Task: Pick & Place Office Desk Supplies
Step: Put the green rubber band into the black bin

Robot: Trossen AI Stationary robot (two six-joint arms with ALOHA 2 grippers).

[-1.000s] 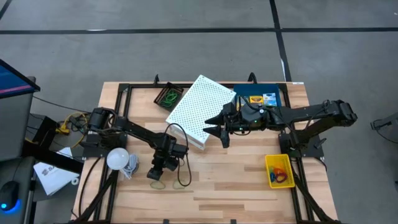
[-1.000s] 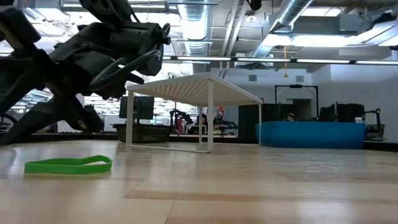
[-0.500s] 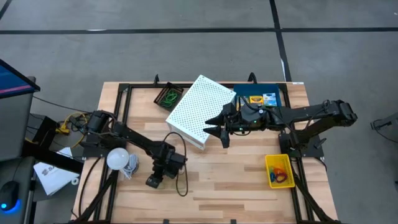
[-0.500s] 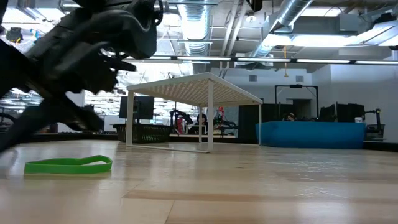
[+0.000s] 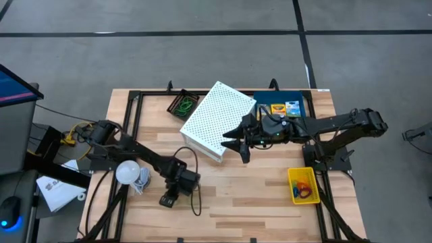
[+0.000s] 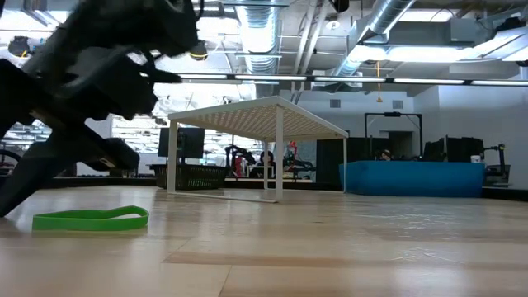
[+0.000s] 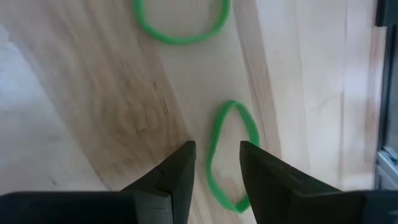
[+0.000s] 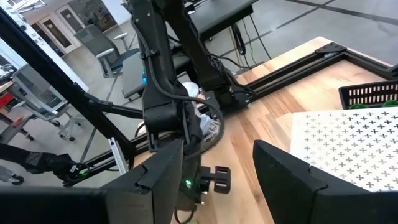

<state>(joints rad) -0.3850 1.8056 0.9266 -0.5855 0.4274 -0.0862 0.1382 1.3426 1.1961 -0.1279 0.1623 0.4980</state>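
Observation:
My left gripper (image 5: 167, 200) is open, low over the table near its near edge. In the left wrist view, my left gripper (image 7: 217, 149) straddles one side of a green rubber band (image 7: 233, 155) lying flat on the wood. A second green band (image 7: 180, 25) lies just beyond it. The low view shows a green band (image 6: 91, 219) flat on the table under the left arm. My right gripper (image 5: 235, 145) hovers open beside the white perforated shelf (image 5: 216, 118). The blue tray (image 5: 297, 98) holds crayon packs (image 5: 278, 108). The black tray (image 5: 182, 104) holds green bands, and the yellow tray (image 5: 302, 185) holds coloured bands.
A white round bulb (image 5: 128, 172) sits at the table's left near side. A black cable loop (image 5: 196, 196) hangs by the left wrist. The white shelf stands on legs (image 6: 279, 157) mid-table. Black frame rails (image 5: 135, 115) run along the table's sides. Bare wood lies between the grippers.
My left gripper has moved toward the table's near edge and down, and now stands over the green bands. It stays open. The bands and my right arm have not moved.

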